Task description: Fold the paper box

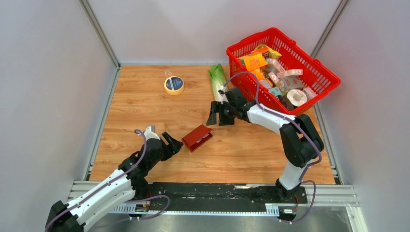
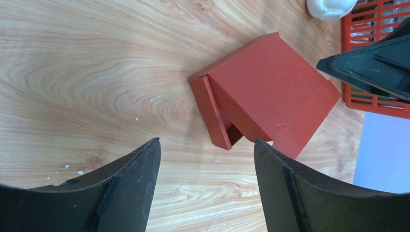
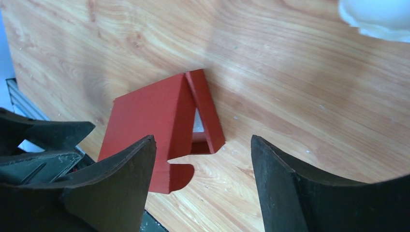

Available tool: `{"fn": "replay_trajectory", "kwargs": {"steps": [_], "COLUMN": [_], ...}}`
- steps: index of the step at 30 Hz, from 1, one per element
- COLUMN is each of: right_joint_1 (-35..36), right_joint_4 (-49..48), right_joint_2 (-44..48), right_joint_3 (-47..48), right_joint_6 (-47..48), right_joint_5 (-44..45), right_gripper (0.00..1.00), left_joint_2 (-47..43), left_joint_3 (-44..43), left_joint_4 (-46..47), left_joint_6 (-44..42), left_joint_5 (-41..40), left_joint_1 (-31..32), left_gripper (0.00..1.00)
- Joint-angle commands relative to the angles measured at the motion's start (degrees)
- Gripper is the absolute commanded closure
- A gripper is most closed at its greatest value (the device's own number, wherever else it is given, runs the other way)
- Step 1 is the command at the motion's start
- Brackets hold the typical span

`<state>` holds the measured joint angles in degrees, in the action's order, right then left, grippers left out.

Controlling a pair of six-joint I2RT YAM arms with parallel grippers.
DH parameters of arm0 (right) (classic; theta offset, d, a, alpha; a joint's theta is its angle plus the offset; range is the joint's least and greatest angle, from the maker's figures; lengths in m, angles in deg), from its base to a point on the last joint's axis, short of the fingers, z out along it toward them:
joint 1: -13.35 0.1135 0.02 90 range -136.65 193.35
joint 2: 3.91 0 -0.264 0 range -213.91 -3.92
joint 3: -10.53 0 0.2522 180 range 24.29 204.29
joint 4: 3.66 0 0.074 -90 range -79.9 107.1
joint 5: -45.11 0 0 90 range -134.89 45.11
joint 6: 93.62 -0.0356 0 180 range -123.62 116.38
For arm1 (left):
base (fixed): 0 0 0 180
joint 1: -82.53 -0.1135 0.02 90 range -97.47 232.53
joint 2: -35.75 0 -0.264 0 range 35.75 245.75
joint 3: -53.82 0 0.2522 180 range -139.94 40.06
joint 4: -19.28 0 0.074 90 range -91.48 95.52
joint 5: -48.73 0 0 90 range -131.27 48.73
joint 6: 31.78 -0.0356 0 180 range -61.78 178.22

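The dark-red paper box (image 1: 197, 137) lies in the middle of the wooden table, partly folded, with one end open and a flap sticking out. My left gripper (image 1: 172, 143) is open and empty, just left of the box, apart from it. In the left wrist view the box (image 2: 270, 99) lies beyond my open fingers. My right gripper (image 1: 216, 114) is open and empty, behind the box and to its right, above the table. In the right wrist view the box (image 3: 154, 116) shows its open end and a rounded tab near my left finger (image 3: 121, 183).
A red plastic mesh basket (image 1: 314, 67) full of packaged goods stands at the back right, close to the right arm. A leafy vegetable (image 1: 217, 77) lies left of it. A roll of tape (image 1: 174, 85) lies at the back left. Grey walls enclose the table.
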<state>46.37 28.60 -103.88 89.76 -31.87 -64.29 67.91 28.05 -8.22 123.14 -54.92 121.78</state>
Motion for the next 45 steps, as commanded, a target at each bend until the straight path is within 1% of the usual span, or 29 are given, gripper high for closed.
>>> {"fn": "replay_trajectory", "kwargs": {"steps": [1,3,7,8,11,19,22,25,26,28,38,41,45], "right_joint_1": [1.78,1.79,1.88,1.96,1.79,1.79,1.79,1.79,1.79,1.79,1.53,1.00,0.47], "right_joint_4": [-3.47,-6.09,-7.78,-7.69,-8.39,-11.12,-11.73,-11.65,-11.65,-11.65,-14.02,-14.63,-14.81], "right_joint_2": [-0.49,-0.85,-0.14,-0.32,-1.46,-2.87,-3.57,-4.19,-4.27,-4.63,-6.47,-7.26,-7.97], "right_joint_3": [0.88,-1.21,-4.21,-4.39,-5.09,-6.76,-7.11,-7.20,-7.29,-7.55,-7.90,-8.17,-8.34], "right_joint_6": [0.92,0.22,-0.06,0.12,-0.22,-1.02,-1.02,-1.19,-1.11,-1.28,-1.98,-2.68,-3.30], "right_joint_5": [-5.56,-6.44,-4.08,-3.81,-4.42,-4.86,-4.25,-2.59,-2.23,-1.35,-3.19,-3.89,-4.24], "right_gripper": [0.26,0.32,0.36,0.39,0.43,0.49,0.52,0.59,0.65,0.69,0.82,0.88,0.92], "left_joint_2": [0.18,2.01,6.50,7.29,9.67,15.82,17.93,19.95,20.39,21.71,25.23,26.02,28.03], "left_joint_3": [0.06,-0.12,-1.35,-1.44,-1.17,-1.97,-2.14,-2.14,-1.97,-1.96,-2.05,-1.96,-2.14], "left_joint_4": [4.42,6.52,11.26,11.80,14.87,20.67,21.99,23.57,24.19,25.42,28.06,28.50,30.43], "left_joint_6": [1.69,1.87,0.91,0.99,1.52,1.87,2.22,2.57,2.75,2.84,2.66,3.01,3.54], "left_joint_5": [-0.33,0.72,3.54,3.72,4.33,6.00,6.44,6.71,6.79,7.06,6.71,6.62,7.05], "left_joint_1": [-0.22,-0.22,-0.22,-0.22,-0.22,-0.13,-0.22,-0.22,-0.22,-0.22,-0.22,-0.22,-0.22], "left_gripper": [0.21,0.21,0.22,0.22,0.22,0.21,0.21,0.21,0.21,0.21,0.21,0.22,0.25]}}
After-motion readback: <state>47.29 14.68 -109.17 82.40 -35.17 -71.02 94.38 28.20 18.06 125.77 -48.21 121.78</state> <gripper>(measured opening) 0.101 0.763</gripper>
